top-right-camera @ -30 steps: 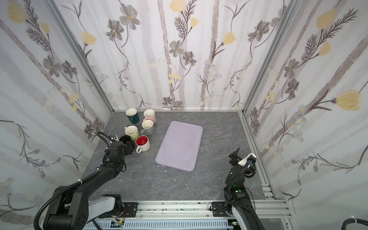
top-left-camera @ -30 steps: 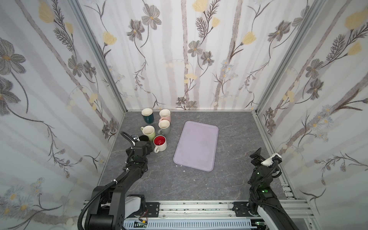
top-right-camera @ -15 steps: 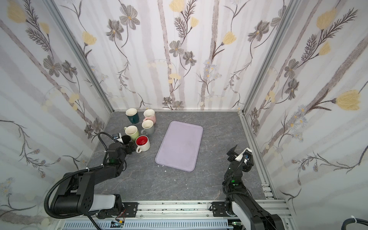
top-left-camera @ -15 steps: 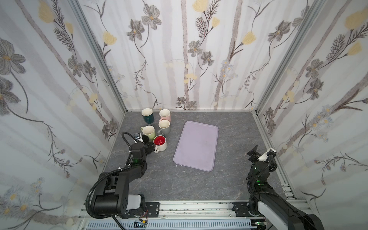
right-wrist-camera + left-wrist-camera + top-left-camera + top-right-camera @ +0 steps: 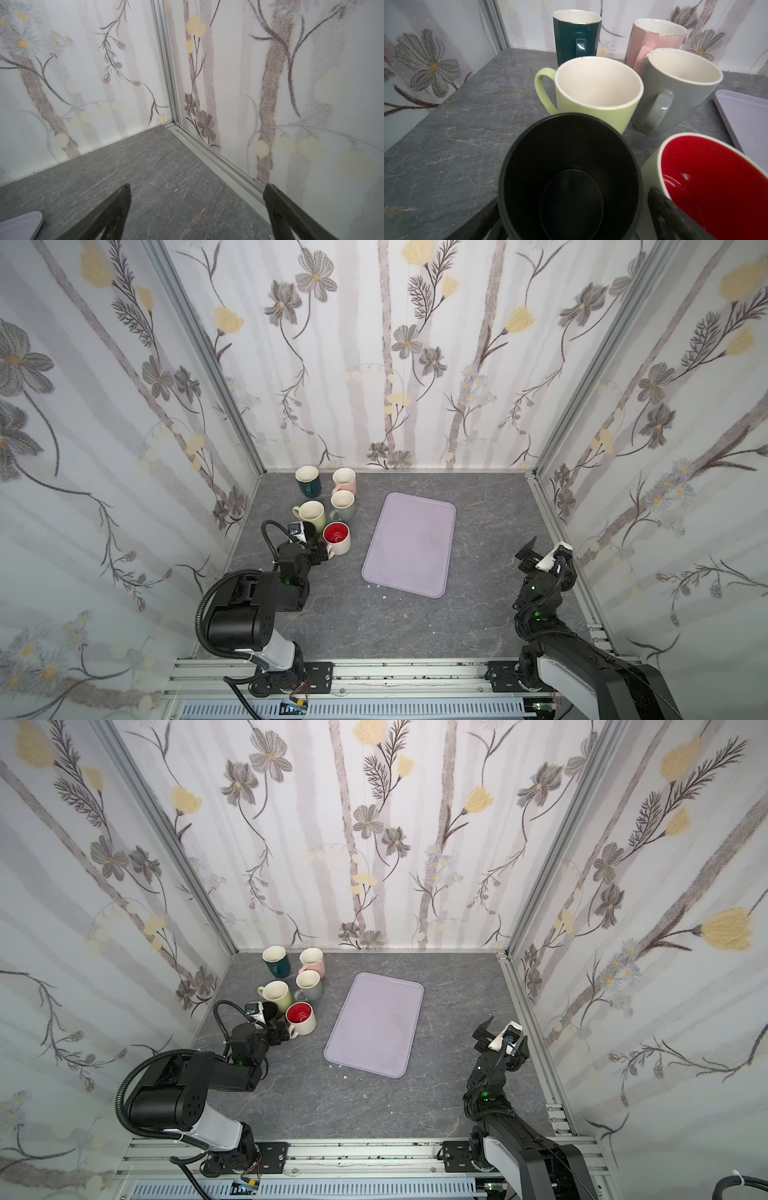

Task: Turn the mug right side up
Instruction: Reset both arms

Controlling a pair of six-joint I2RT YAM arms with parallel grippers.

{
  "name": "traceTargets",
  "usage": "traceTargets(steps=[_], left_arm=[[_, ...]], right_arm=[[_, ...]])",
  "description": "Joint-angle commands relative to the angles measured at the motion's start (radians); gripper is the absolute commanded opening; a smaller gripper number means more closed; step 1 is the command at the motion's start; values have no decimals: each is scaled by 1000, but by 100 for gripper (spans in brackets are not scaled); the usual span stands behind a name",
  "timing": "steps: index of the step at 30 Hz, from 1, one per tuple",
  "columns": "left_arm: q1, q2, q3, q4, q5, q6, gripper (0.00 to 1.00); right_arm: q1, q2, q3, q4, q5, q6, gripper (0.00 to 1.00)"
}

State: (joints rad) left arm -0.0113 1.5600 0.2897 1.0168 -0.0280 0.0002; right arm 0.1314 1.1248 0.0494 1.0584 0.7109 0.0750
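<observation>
1. left fingers [image 5: 574, 199]: spread wide, one on each side of the black mug [image 5: 571, 166]. only the tips show in my left wrist view. i cannot tell whether they touch the mug's wall.

2. black mug: stands right side up on the grey worktop [image 5: 478, 614], mouth open to the top, inside dark all the way down. it sits near the left wall, at the near end of a cluster of mugs.

3. neighbours: the green mug [image 5: 596, 97] is just behind it and the mug with the red inside [image 5: 716, 176] is just beside it. the grey mug [image 5: 675, 93] stands next to the green one. the teal mug [image 5: 576, 35] and the pink mug [image 5: 654, 41] stand farthest back, near the rear wall. all are upright.

4. lilac tray [image 5: 409, 545]: lies flat on the worktop, near the mugs but apart from them.

5. right fingers [image 5: 197, 187]: spread wide, holding nothing, above bare worktop close to the right wall and well apart from the mugs.
</observation>
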Motion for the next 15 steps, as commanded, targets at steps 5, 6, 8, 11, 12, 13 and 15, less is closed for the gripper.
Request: traceTargets(steps=[5, 6, 8, 11, 12, 13, 15], left_arm=[[1, 5, 61, -43, 54, 21, 100], [0, 1, 63, -52, 51, 18, 100], [2, 5, 62, -45, 50, 17, 100], [2, 4, 65, -51, 51, 18, 100], [2, 4, 67, -54, 52, 17, 100], [2, 5, 69, -57, 51, 17, 100], [2, 5, 71, -60, 49, 15, 100]], right_arm=[[-2, 67, 47, 77, -70, -69, 100], [-4, 79, 46, 99, -94, -58, 100], [-4, 110, 65, 111, -162, -51, 100], [-7, 193, 124, 117, -162, -30, 100], [-8, 222, 144, 103, -178, -16, 100], [-9, 270, 142, 151, -204, -22, 100], [4, 343, 166, 218, -265, -70, 100]])
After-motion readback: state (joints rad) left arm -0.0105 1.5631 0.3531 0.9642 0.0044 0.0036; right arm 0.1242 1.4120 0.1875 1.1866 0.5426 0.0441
